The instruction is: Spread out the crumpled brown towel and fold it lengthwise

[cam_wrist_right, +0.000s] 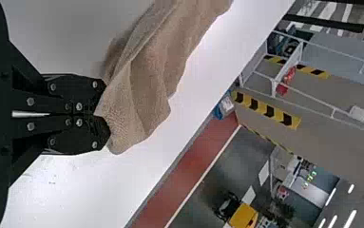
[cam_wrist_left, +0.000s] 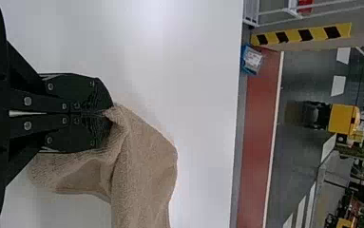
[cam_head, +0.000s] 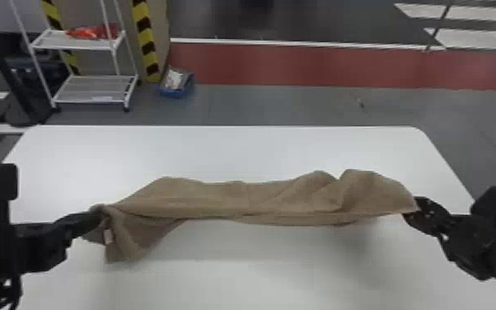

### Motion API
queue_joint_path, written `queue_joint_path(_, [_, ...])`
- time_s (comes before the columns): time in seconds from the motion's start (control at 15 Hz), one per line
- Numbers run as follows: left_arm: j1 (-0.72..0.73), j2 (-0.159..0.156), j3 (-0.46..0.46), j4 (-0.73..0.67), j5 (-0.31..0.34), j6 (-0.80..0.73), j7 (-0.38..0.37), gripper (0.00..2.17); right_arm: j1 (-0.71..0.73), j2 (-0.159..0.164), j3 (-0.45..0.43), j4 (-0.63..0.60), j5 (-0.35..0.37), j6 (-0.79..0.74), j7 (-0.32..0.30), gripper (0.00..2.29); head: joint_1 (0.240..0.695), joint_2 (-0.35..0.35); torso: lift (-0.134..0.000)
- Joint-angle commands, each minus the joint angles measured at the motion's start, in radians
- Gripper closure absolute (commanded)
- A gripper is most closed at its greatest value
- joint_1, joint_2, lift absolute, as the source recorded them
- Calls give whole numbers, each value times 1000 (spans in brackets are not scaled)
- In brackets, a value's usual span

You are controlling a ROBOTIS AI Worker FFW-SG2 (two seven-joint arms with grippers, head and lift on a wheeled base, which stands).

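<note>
White table (cam_head: 235, 152) — gray floor (cam_head: 280, 105), red floor strip (cam_head: 300, 66) — white shelf rack (cam_head: 94, 88)

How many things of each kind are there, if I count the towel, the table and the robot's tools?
Brown towel: 1
White table: 1
Black tools, left tool and right tool: 2
Total: 4

In the head view, one brown towel (cam_head: 226, 202) at the centre, one counter (cam_head: 235, 152) and two tools: the left tool (cam_head: 97, 218) and the right tool (cam_head: 414, 211). Upper left, one white rack (cam_head: 129, 88) (two shelves, by my count), two striped bands and one blue bin (cam_head: 177, 92).
</note>
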Motion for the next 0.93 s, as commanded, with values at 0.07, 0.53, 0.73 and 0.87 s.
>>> queue_joint_path(0.07, [-94,11,27,109,-8,34,-16,1926,8,2,-20,20,21,-7,-4,1474,695,-24,-124])
queue_joint_path(0.53, [-65,11,-25,120,-2,-55,-18,26,-20,18,-6,58,30,-1,-4,1474,695,-31,-124])
queue_joint_path(0.73, [-75,14,-71,94,-5,-83,-10,36,-46,17,-6,94,32,6,-2,1474,695,-52,-124])
queue_joint_path(0.87, [-131,18,-137,101,-51,-92,-7,36,-61,11,-7,129,28,9,-2,1474,695,-71,-124])
